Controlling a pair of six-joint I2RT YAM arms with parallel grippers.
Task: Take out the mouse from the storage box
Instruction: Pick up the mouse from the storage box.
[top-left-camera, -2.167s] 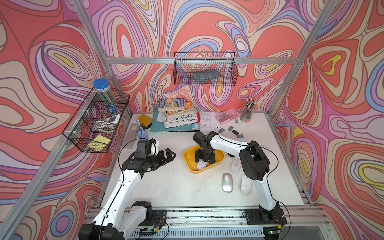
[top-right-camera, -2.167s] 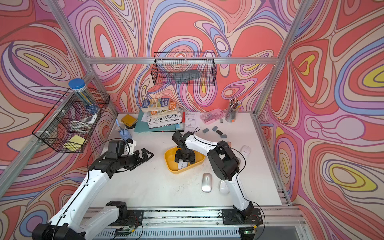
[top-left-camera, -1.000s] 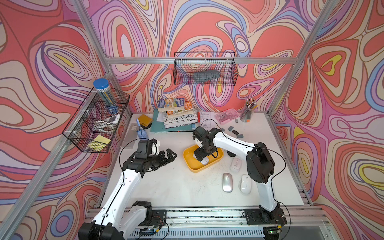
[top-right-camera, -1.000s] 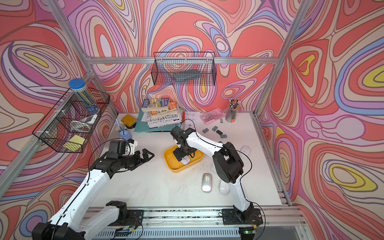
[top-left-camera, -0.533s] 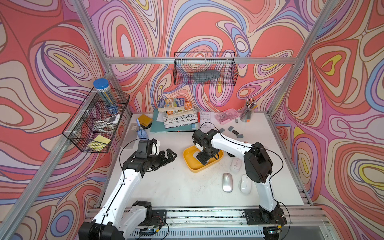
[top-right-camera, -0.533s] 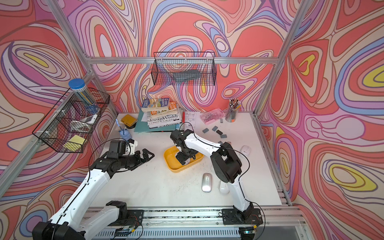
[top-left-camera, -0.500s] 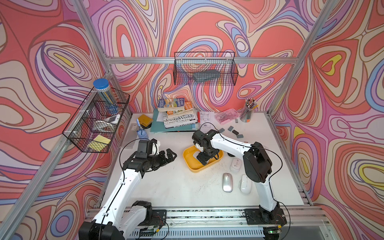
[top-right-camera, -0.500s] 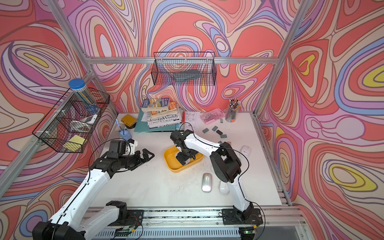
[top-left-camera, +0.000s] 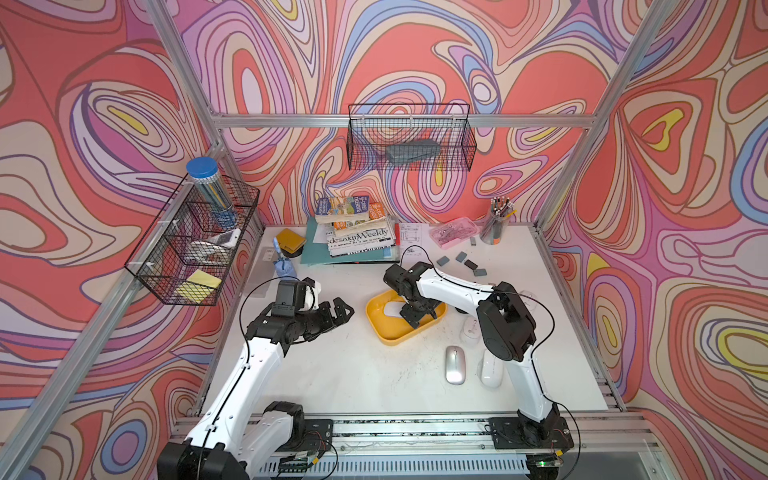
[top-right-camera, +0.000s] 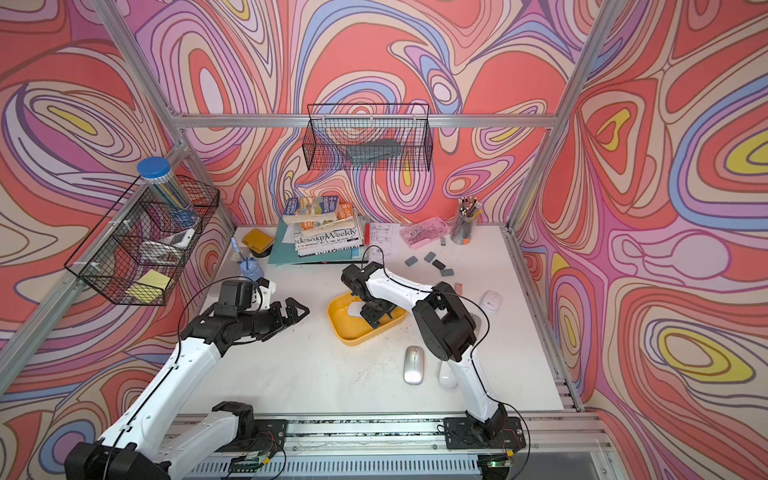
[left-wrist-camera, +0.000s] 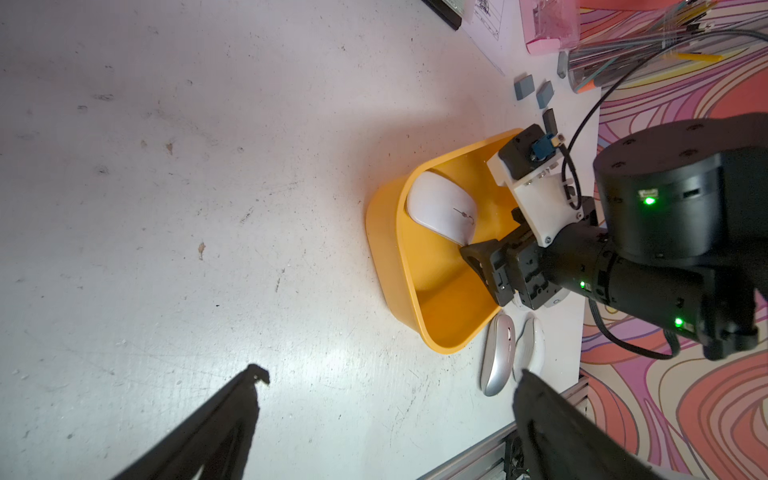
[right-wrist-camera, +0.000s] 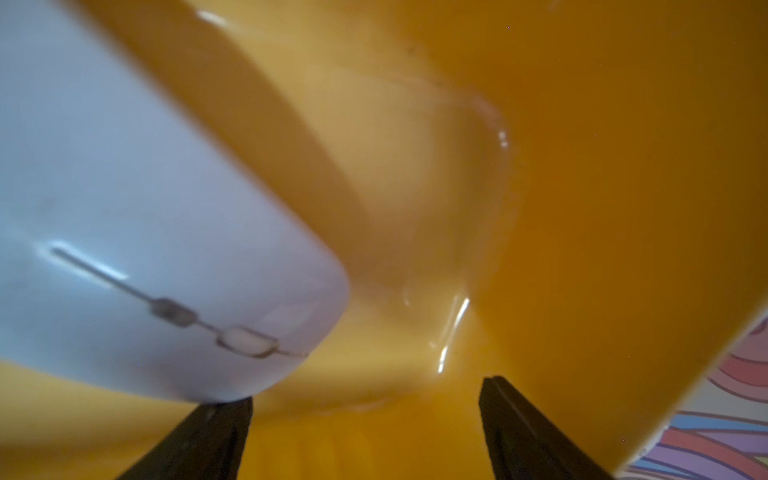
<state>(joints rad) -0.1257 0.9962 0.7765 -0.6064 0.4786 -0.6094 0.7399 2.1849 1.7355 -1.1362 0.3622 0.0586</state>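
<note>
The yellow storage box (top-left-camera: 390, 338) sits mid-table, and one white mouse (top-left-camera: 390, 309) lies at its far-left end. My right gripper (top-left-camera: 417, 318) is down inside the box, to the right of the mouse, and stands open. In the right wrist view one fingertip (right-wrist-camera: 224, 415) touches the mouse's (right-wrist-camera: 137, 208) front end. Only the box's yellow floor (right-wrist-camera: 582, 166) shows between the jaws. My left gripper (top-left-camera: 343, 309) hovers wide open and empty, left of the box. Its wrist view shows the mouse (left-wrist-camera: 440, 210), the box (left-wrist-camera: 386, 257) and the right gripper (left-wrist-camera: 478, 253).
A silver mouse (top-left-camera: 455, 365), a white mouse (top-left-camera: 491, 368) and a pinkish mouse (top-left-camera: 471, 328) lie on the table right of the box. Magazines (top-left-camera: 357, 237), a pink case (top-left-camera: 453, 231), a pencil cup (top-left-camera: 496, 224) and grey blocks (top-left-camera: 461, 262) sit along the back.
My right gripper has shifted a little toward the back right inside the box and stays open. The mouse now shows on its left. The left arm has not moved.
</note>
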